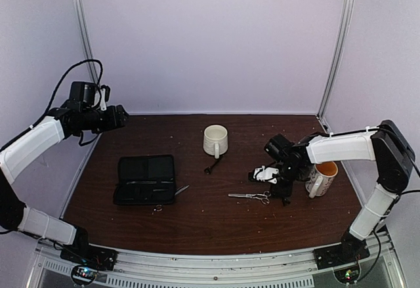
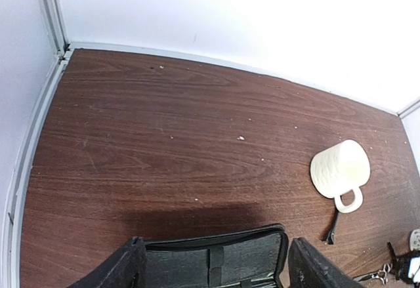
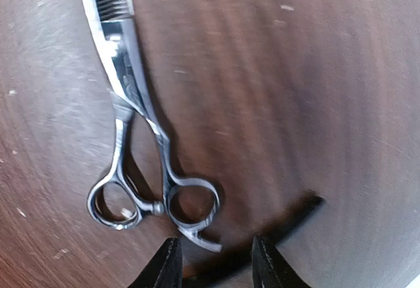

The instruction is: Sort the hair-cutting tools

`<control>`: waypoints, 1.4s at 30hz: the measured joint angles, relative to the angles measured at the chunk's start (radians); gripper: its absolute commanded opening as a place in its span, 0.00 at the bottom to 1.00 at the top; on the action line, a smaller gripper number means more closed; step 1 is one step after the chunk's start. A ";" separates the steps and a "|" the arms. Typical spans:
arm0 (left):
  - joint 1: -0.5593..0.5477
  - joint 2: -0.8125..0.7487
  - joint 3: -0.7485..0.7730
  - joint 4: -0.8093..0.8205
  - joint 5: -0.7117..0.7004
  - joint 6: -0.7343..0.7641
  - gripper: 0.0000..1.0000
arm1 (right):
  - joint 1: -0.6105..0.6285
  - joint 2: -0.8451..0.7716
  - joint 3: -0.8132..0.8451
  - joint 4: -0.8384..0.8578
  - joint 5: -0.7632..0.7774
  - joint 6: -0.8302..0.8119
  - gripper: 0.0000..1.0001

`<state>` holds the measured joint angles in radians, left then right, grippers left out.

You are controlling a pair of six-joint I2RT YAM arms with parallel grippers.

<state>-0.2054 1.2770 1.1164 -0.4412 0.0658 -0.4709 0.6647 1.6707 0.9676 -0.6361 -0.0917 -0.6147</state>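
Silver scissors point(image 1: 251, 196) lie on the brown table right of centre. In the right wrist view these scissors point(image 3: 134, 124) lie flat, with the finger rings toward me. My right gripper point(image 1: 283, 191) hangs just above the ring end; its jaws point(image 3: 215, 265) are open and empty. A thin black hair clip point(image 1: 211, 166) lies by the white mug's handle and also shows in the left wrist view point(image 2: 333, 227). Silver tools point(image 1: 147, 184) lie inside the open black case point(image 1: 146, 179). My left gripper point(image 1: 120, 116) is raised at the far left, open and empty point(image 2: 213, 271), above the case point(image 2: 216, 252).
A white mug point(image 1: 215, 140) stands upright at the back centre. A yellow-lined mug point(image 1: 321, 178) stands right of my right gripper. A small black-and-white camera point(image 1: 264, 173) sits on my right gripper. A silver tip point(image 1: 182, 188) juts from the case's right edge.
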 measured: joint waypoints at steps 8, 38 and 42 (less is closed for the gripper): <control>-0.026 0.005 -0.031 0.019 -0.001 0.007 0.77 | -0.020 -0.087 0.014 -0.041 -0.106 -0.031 0.34; -0.026 0.060 -0.039 -0.039 -0.043 0.060 0.77 | -0.008 0.022 0.076 -0.046 -0.160 -0.171 0.56; -0.026 0.064 -0.039 -0.039 -0.040 0.061 0.77 | -0.002 0.026 0.111 -0.063 -0.174 -0.208 0.58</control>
<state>-0.2310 1.3415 1.0771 -0.4805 0.0261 -0.4103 0.6628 1.6966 1.0790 -0.6987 -0.2661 -0.8223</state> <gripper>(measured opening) 0.774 0.568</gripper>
